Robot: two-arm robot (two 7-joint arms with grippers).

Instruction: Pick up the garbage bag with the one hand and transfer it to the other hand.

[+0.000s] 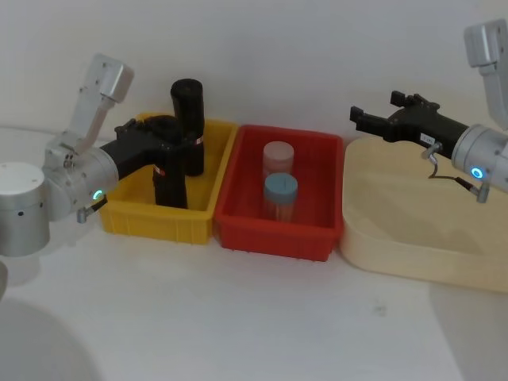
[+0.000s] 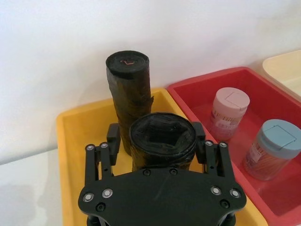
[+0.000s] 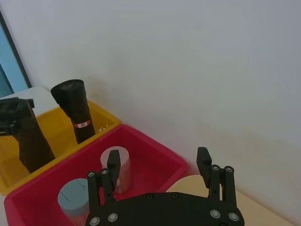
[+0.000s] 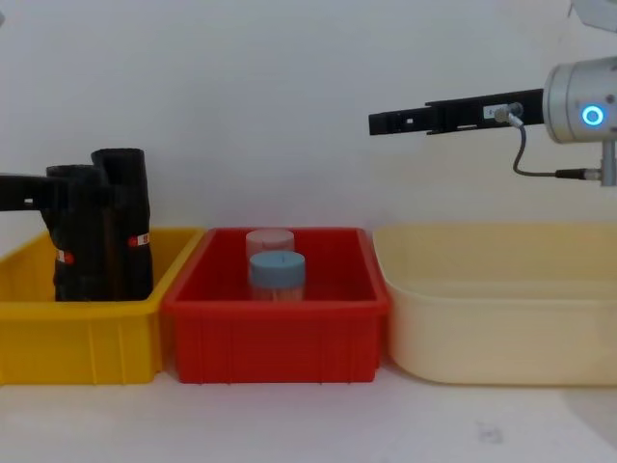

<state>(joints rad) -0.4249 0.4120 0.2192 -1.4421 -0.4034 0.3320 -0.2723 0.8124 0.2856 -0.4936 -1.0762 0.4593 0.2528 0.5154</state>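
Left gripper (image 2: 156, 133), on the arm with the green light, reaches in level from the side, above the rim of the yellow bin (image 1: 127, 221). Its jaws stand apart, one on each side of the top of the nearer garbage bag roll (image 1: 170, 186). In the left wrist view one finger (image 2: 198, 134) lies against the roll's side, and a slim gap shows at the other. I judge the grasp framed but not yet clamped. The roll stands upright on the bin floor, so the side approach near its top suits a straight lift. A second roll (image 1: 187, 119) stands just behind the first, near enough to be brushed if I let the wrist swing.

Beside the yellow bin sits the red bin (image 1: 278, 232), which holds a pink-lidded jar (image 1: 278, 155) and a blue-lidded jar (image 1: 280, 189). They play no part in this task.

Right gripper (image 1: 373, 111), on the arm with the blue light, hangs level above the cream tub (image 1: 397, 255). Its jaws are parted and hold nothing, and it points towards the bins. I read this as a waiting post for the hand-over, high enough that the roll can be passed across over the red bin.
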